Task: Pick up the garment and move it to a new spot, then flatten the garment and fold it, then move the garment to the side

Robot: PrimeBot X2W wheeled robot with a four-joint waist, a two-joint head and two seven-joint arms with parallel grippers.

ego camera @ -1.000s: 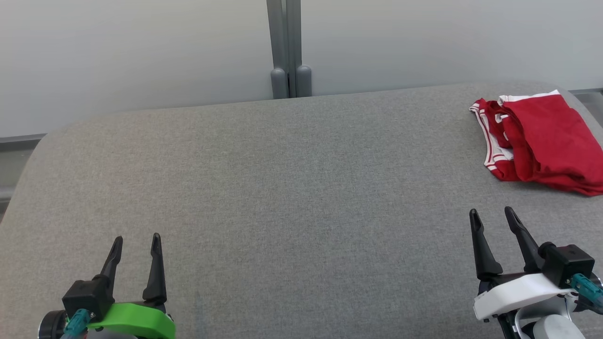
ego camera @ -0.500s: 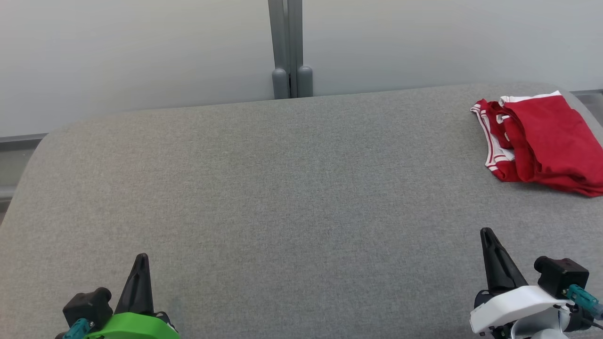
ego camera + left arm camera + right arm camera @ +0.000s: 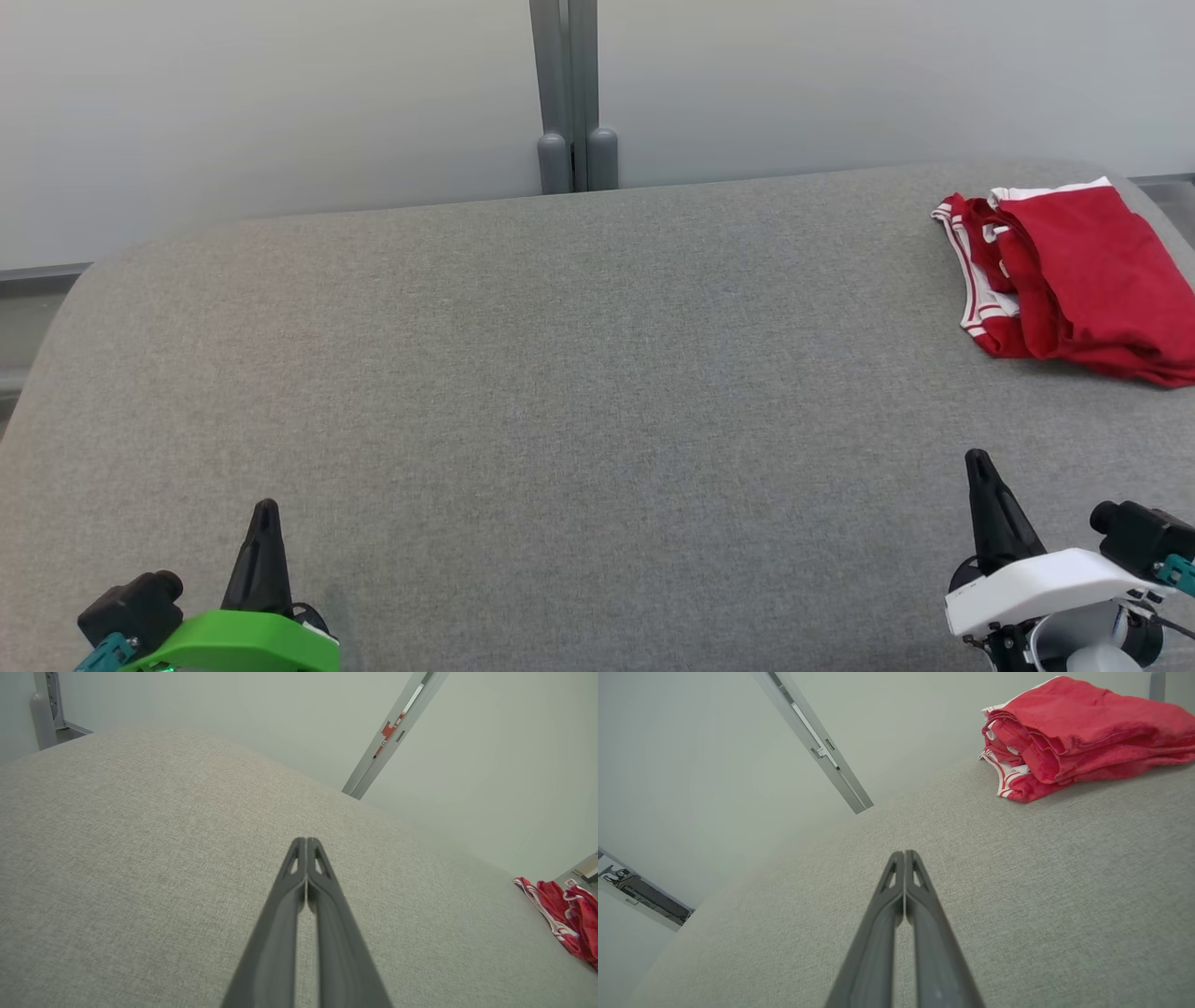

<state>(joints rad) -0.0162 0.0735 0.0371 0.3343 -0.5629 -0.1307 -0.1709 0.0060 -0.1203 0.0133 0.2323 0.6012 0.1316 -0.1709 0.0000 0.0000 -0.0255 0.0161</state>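
The red garment (image 3: 1074,280) w/ white trim is lying as a folded stack at the far R corner of the grey fabric tabletop (image 3: 560,373), w/ nothing touching it. The right pincer (image 3: 977,459) is hanging near the front R edge, well short of the garment, fingers pressed together & empty. The left pincer (image 3: 265,509) is sitting at the front L, likewise pinched together on nothing. Judging by that, pick-up, flattening, folding & the move aside are prob all looking done. Nothing obvious is remaining, tho the fold is looking a bit loose.
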